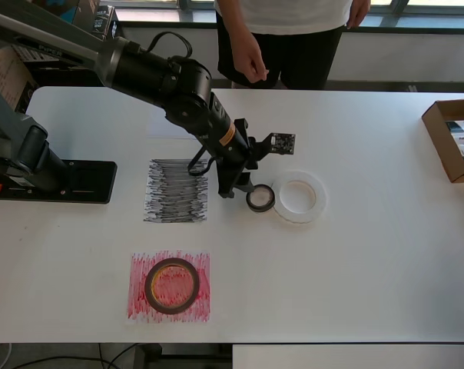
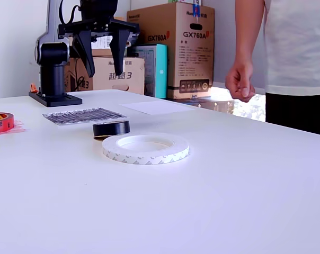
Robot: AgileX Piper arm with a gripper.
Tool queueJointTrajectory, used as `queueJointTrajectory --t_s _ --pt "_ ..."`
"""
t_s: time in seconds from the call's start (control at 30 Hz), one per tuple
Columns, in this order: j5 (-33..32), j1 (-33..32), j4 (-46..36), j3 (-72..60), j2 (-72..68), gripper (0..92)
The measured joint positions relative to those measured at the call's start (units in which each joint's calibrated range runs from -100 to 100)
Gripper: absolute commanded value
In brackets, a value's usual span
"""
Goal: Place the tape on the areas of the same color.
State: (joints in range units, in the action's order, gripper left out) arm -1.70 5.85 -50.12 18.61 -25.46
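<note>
Three rolls lie flat, holes up: red (image 1: 171, 285) on red sheet (image 1: 169, 286), black (image 1: 260, 197) touching white (image 1: 299, 196), under the spread, empty gripper (image 2: 100, 50).

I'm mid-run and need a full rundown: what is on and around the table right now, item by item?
Black tape roll: 1, black, flat on bare table, beside the white ring.
White tape ring: 1, white, on bare table, overhead view's right of the black roll.
Red tape roll: 1, dark red, lying on the red sheet.
Red sheet: 1, scribbled red, near edge of the table.
Black sheet: 1, scribbled black, nothing on it.
White sheet: 1, plain white, far side, partly under the arm.
Open carton: 1, brown, overhead view's right table edge.
Stacked boxes: several, brown and teal, behind the table.
Person's hand: 1, hanging by the far edge.
Pincer: 1, black, open, raised over the black roll.
</note>
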Motion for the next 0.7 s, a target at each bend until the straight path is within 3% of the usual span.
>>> queueJointTrajectory --t_s 0.7 --pt "-6.4 1.6 -3.9 -3.5 -9.3 58.0"
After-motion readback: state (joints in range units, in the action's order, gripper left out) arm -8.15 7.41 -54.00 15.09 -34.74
